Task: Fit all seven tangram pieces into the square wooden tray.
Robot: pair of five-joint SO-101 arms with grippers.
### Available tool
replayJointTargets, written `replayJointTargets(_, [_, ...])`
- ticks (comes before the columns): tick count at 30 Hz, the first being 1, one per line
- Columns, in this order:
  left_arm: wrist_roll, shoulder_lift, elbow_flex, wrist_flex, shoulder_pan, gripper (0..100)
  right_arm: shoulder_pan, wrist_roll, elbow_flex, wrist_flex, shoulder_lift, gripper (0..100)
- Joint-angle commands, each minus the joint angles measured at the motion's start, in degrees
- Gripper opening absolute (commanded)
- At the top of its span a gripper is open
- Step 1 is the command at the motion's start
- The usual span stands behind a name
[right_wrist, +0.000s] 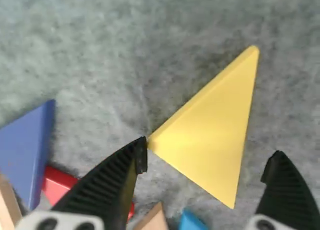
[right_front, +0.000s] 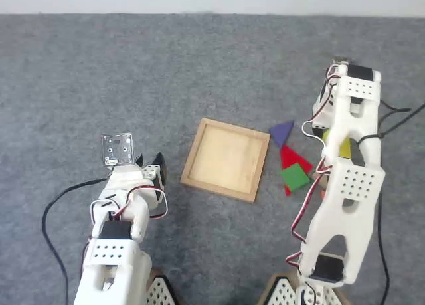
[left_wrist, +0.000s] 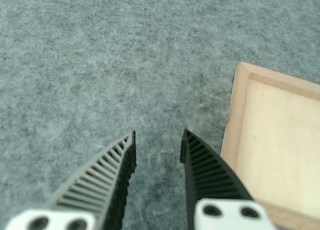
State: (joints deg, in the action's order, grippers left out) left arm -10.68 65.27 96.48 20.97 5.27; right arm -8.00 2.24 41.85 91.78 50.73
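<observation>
The square wooden tray (right_front: pixel 192 152) lies flat mid-table on the grey carpet (right_front: pixel 99 72), turned slightly so that one corner points near and right. The left gripper (left_wrist: pixel 157 140) hovers just left of the tray's left rim, its jaws spread over the carpet. The loose pieces lie on the carpet right of the tray. A blue triangle (right_front: pixel 282 131) is farthest, its tip pointing near toward a red triangle (right_front: pixel 292 159), and a green square (right_front: pixel 295 177) touches the red one's near side. Further right, under the right arm (right_front: pixel 348 179), the yellow triangle (right_wrist: pixel 210 125) lies flat. The right gripper (right_wrist: pixel 207 160) hangs over it with jaws spread wide, straddling it. The triangle's square corner sits just beside one fingertip (right_wrist: pixel 137 155). Its long edge faces the other finger and runs across the line between them. Whether the fingertip touches the corner cannot be told.
</observation>
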Motion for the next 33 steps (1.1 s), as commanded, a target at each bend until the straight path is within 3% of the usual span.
replayJointTargets(1, [-0.5, 0.8, -0.7, 0.3, 0.4, 15, 0.7, 0.4, 3.1, -0.5, -0.3, 36.5])
replayJointTargets(16, [-0.5, 0.8, -0.7, 0.3, 0.4, 15, 1.2, 0.9, 3.4, -0.9, 3.6, 36.2])
replayJointTargets(23, [-0.5, 0.8, -0.7, 0.3, 0.4, 15, 1.2, 0.9, 3.4, -0.9, 3.0, 12.7])
replayJointTargets(33, [-0.5, 0.8, -0.7, 0.3, 0.4, 15, 0.3, 1.0, 5.6, 0.1, 2.9, 12.4])
